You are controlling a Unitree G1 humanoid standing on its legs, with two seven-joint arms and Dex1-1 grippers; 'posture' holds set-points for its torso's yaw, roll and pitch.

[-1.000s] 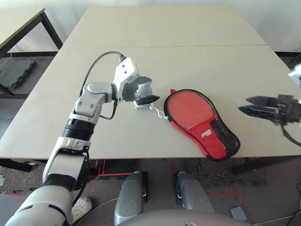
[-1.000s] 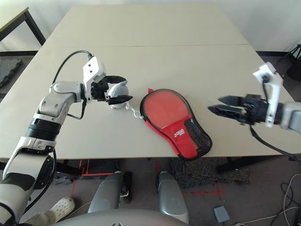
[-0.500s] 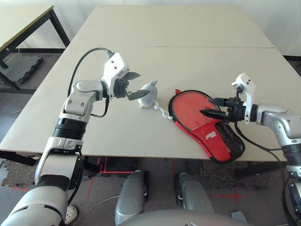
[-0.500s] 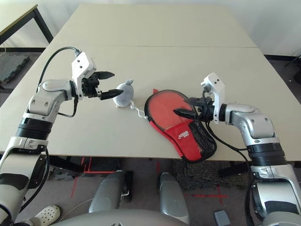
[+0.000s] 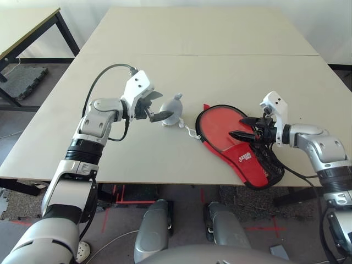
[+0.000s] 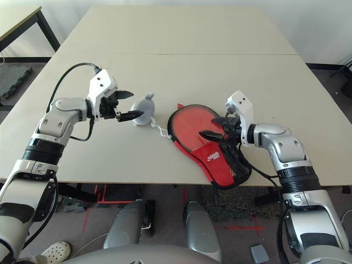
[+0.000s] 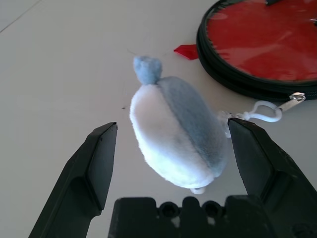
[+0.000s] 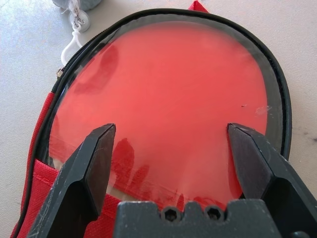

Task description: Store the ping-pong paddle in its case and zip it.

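Item one, the case [image 5: 237, 144]: you have a paddle-shaped red fabric cover lying flat on the pale table [image 5: 220, 49], near its front edge, right of centre. Its round end points toward the table's middle; its narrow end, with a black mesh pocket [image 5: 268, 159] and a small white logo [image 5: 242, 158], points toward the front right. A black zipper rim runs around the outline. The round part shows a glossy red face under a clear window, which may be the ping-pong paddle [image 8: 173, 99] inside; you cannot tell for certain, and no handle is visible.

Item two, a grey-white fluffy ball [image 7: 176, 146]: it sits on the table just left of the case, joined to the zipper by a white clip [image 7: 260, 111] and short chain.

Item three, the left gripper [image 5: 155, 108]: fingers spread wide on either side of the fluffy ball, not touching it, grasping nothing.

Item four, the right gripper [image 5: 242, 127]: fingers spread wide just above the case's round face, grasping nothing.
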